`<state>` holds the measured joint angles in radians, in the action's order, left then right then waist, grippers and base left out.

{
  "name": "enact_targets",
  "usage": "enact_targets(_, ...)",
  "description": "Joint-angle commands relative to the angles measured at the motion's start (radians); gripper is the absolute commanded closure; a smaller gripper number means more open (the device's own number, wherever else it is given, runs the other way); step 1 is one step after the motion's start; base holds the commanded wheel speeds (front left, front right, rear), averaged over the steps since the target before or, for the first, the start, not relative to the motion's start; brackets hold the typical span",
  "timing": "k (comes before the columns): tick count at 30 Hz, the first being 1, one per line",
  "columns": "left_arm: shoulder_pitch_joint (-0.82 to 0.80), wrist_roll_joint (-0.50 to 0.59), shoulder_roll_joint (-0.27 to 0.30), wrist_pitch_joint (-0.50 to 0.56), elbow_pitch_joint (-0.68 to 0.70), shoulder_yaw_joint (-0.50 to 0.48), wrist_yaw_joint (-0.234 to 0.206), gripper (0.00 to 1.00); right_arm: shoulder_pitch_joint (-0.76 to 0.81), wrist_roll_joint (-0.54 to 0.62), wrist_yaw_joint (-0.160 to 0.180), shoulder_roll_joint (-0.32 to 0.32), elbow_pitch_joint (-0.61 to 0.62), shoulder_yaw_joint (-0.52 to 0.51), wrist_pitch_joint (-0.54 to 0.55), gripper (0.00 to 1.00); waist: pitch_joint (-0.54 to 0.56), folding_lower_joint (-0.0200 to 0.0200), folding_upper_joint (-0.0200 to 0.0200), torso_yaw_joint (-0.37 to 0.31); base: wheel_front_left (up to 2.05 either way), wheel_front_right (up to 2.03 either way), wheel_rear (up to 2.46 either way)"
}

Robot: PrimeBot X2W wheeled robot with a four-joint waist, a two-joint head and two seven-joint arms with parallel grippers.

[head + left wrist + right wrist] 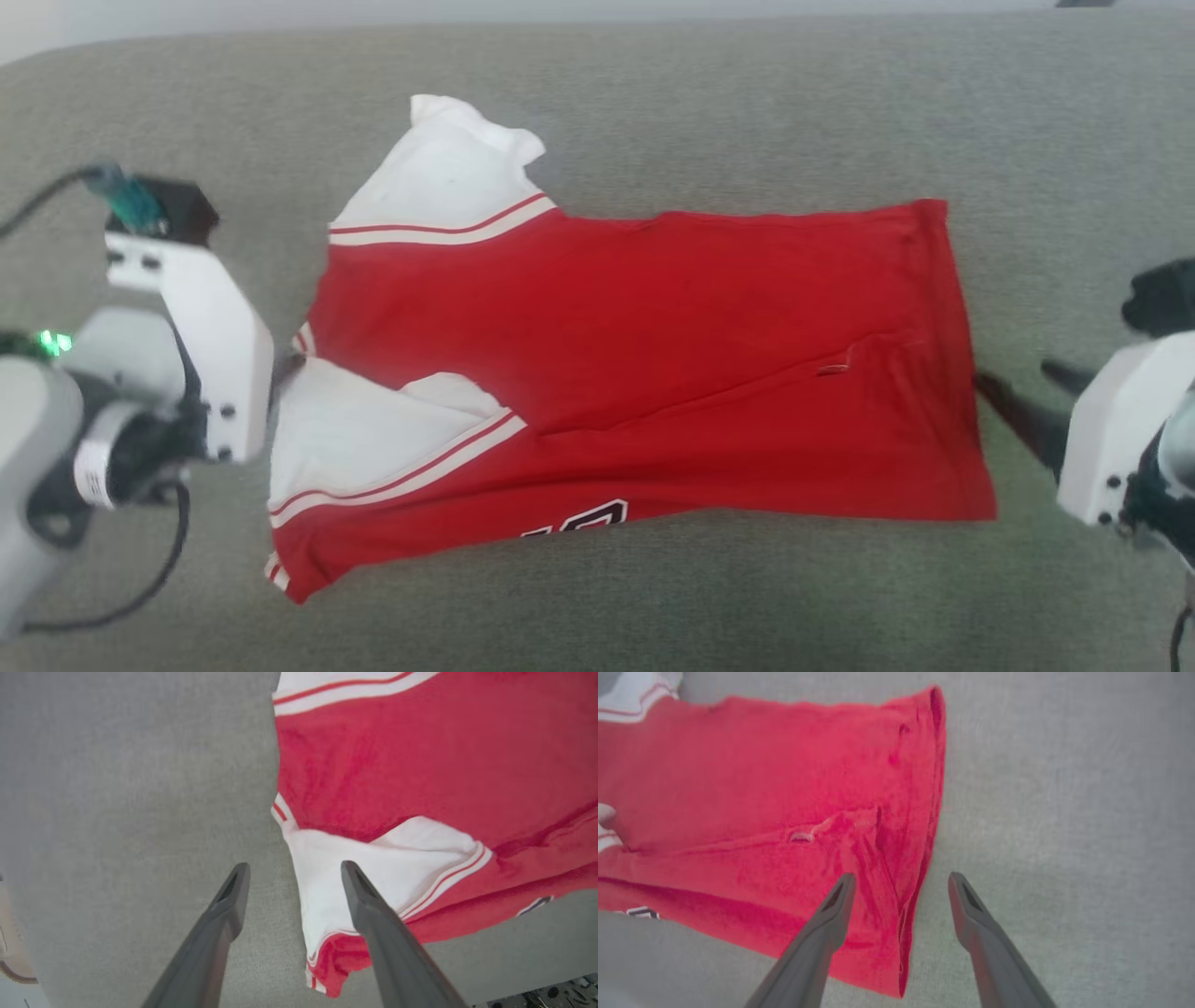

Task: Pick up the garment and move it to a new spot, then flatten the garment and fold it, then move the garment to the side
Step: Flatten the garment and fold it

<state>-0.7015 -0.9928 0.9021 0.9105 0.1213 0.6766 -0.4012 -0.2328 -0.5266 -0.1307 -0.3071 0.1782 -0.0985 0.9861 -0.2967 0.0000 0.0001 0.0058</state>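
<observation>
- The red jersey (635, 373) is lying across the middle of the grey fabric surface (653, 75), collar end toward the robot's left and bottom hem (931, 812) toward its right.
- It's looking like one lengthwise fold is already in. The near half is sitting doubled over the far half, and only a sliver of the dark number (583, 521) is peeking out along the near edge.
- The left gripper (292, 872) is hanging right at the sleeve end with its fingers spread wide and gripping nothing. One finger is sitting over the near white sleeve (411, 858) and the other over bare grey.
- The right gripper (899, 882) is doing the same at the other end — wide apart, nothing pinched, one finger over the hem corner and one over the surface beside it.
- So I'm guessing the pick-up, the move and the flattening are behind it, and the folding is partway through.
- It isn't tidy though. The far white sleeve (439, 177) is poking out past the red body, and a diagonal crease is running toward the hem.
- What I'm seeing as left: tucking in the sleeves, at least one crosswise fold — then sliding the bundle off to the side.
</observation>
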Motion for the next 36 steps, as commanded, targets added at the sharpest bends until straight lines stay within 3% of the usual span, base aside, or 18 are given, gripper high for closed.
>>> enact_targets(1, -0.028, 0.01, -0.013, -0.004, -0.01, -0.007, 0.013, 0.0, -0.023, 0.002, 0.0, 0.005, 0.016, 0.014, -0.041, 0.0, 0.003, 0.0, -0.0001, -0.021, 0.0, 0.0, 0.0)
enact_targets(5, -0.11, 0.043, -0.042, -0.043, -0.095, -0.012, 0.07, 0.0, -0.075, 0.028, 0.0, 0.012, 0.039, 0.064, -0.194, 0.0, -0.004, 0.0, -0.0001, -0.074, 0.0, 0.0, 0.0)
enact_targets(11, -0.23, 0.082, -0.082, -0.117, -0.279, -0.018, 0.172, 0.0, -0.178, 0.092, 0.0, 0.044, 0.029, 0.147, -0.508, 0.0, -0.033, 0.0, -0.0001, -0.178, 0.0, 0.0, 0.0)
enact_targets(17, -0.326, 0.111, -0.111, -0.17, -0.446, -0.028, 0.235, 0.0, -0.233, 0.144, 0.0, 0.09, -0.009, 0.182, -0.705, 0.0, -0.072, 0.0, -0.0001, -0.254, 0.0, 0.0, 0.0)
enact_targets(28, -0.486, 0.139, -0.151, -0.162, -0.765, -0.006, 0.316, 0.0, -0.275, 0.139, 0.0, 0.131, -0.093, 0.256, -0.849, 0.0, -0.175, 0.0, -0.0001, -0.355, 0.0, 0.0, 0.0)
enact_targets(36, -0.503, 0.138, -0.19, -0.076, -0.929, 0.026, 0.295, 0.0, -0.294, 0.106, 0.0, 0.109, -0.113, 0.279, -0.828, 0.0, -0.215, 0.0, -0.0001, -0.356, 0.0, 0.0, 0.0)
